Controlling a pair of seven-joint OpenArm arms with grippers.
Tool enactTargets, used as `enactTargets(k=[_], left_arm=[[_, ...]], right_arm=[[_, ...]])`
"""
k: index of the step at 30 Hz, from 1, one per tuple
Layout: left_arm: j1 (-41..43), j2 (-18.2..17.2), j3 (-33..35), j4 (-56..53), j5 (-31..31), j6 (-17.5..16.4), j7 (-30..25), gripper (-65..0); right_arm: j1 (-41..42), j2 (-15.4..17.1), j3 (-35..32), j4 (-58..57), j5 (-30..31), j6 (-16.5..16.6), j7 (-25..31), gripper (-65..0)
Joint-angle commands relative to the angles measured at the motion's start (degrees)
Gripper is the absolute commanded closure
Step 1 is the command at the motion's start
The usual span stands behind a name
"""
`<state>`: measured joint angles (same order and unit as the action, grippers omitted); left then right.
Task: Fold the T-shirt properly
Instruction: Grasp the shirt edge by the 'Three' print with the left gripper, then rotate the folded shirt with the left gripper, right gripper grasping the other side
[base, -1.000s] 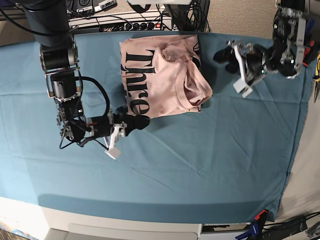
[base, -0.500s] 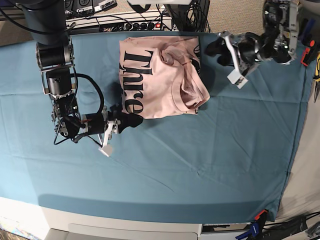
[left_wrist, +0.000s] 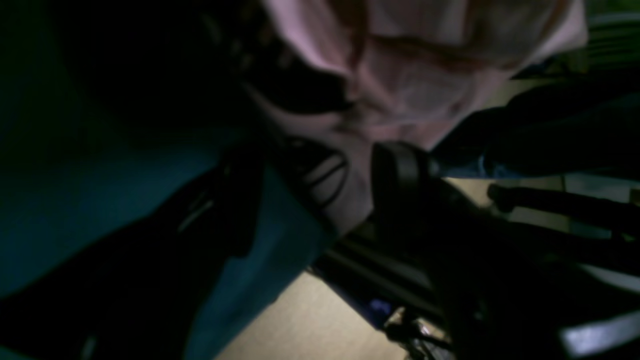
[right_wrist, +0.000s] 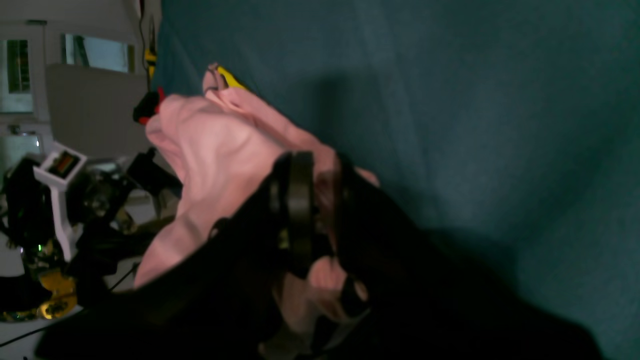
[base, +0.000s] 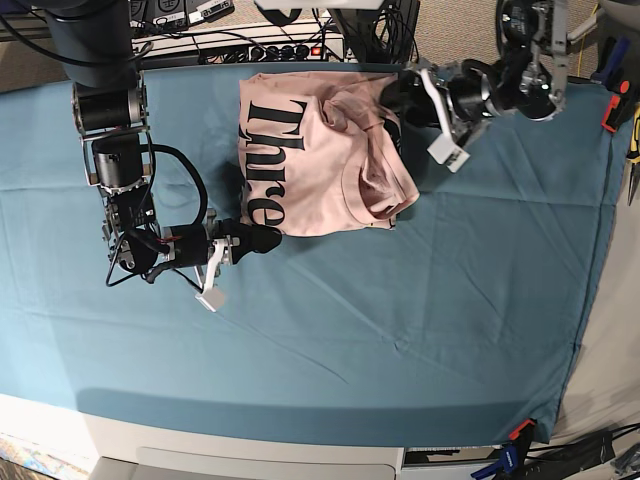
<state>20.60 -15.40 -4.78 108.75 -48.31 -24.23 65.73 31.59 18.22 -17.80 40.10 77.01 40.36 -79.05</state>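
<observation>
The pale pink T-shirt (base: 320, 150) lies partly folded at the back middle of the teal cloth, black lettering facing up on its left half. My right gripper (base: 262, 238) is at the shirt's near left corner. In the right wrist view that gripper (right_wrist: 325, 200) is shut on a pinch of the pink T-shirt (right_wrist: 215, 145). My left gripper (base: 402, 100) is at the shirt's far right corner. In the left wrist view it (left_wrist: 320, 190) stands open, its dark fingers on either side of the T-shirt (left_wrist: 425, 85) edge with its black print.
The teal table cloth (base: 400, 320) covers the table. A power strip and cables (base: 250, 45) run along the back edge. Tools (base: 632, 140) hang at the right edge and clamps (base: 510, 440) sit at the near right corner.
The left gripper has travelled left to the shirt's far right corner, still open. The right gripper has edged onto the near left corner and closed on the fabric.
</observation>
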Motion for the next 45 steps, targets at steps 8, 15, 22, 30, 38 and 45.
enactTargets(k=[8,15,22,30,38,45], left_arm=[[-0.1,0.4,2.7,0.7,0.8,0.3,-1.6,-35.9],[-0.6,2.4,4.7,-0.7,1.8,0.2,-2.0,-35.8],[-2.1,2.2,4.6,-0.7,3.8,0.3,-2.8,-9.1],[-2.6,2.1,4.6,-0.7,5.4,0.3,-2.8,0.0],[-4.7,-0.9,4.6,-0.8,8.3,0.4,-4.5,0.0],[-9.2,-2.6,4.6,-1.4,11.3,2.0,-7.0,0.0]], right_arm=[[0.6,0.4,0.0,0.2,-0.1,-0.4,-1.0,-7.4],[0.6,0.4,0.0,0.2,-0.1,-0.4,-1.0,-7.4],[0.6,0.4,0.0,0.2,-0.1,-0.4,-1.0,0.0],[0.6,0.4,0.3,0.3,-0.1,-0.4,-1.0,0.0],[-1.4,0.4,12.7,0.4,-0.1,-0.4,-1.0,0.0],[-8.3,0.3,18.6,0.4,0.2,-0.4,-1.0,0.0]])
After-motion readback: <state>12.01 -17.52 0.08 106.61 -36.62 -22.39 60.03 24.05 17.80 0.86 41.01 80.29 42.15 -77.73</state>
